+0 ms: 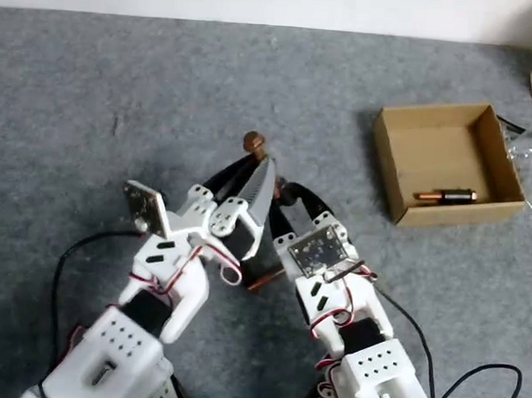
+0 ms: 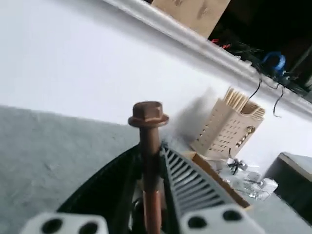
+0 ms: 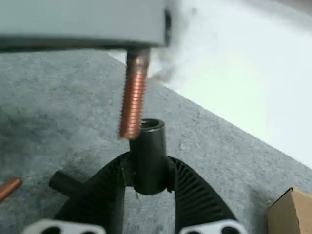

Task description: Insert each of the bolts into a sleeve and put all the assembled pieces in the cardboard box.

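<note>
High view: the left gripper [image 1: 260, 168] is clamped on a copper bolt [image 1: 255, 144], head uppermost. The right gripper [image 1: 284, 195] sits just beside it. The cardboard box [image 1: 431, 110] is on the right arm's side, with one assembled piece [image 1: 445, 196] inside.

Left wrist view: both jaws pinch the bolt's shank.

Right wrist view: the right gripper holds a black sleeve [image 3: 147, 156] upright. The bolt's threaded tip is at the sleeve's rim, not seated. A second bolt [image 3: 9, 187] lies on the grey mat [image 3: 58, 97].
</note>
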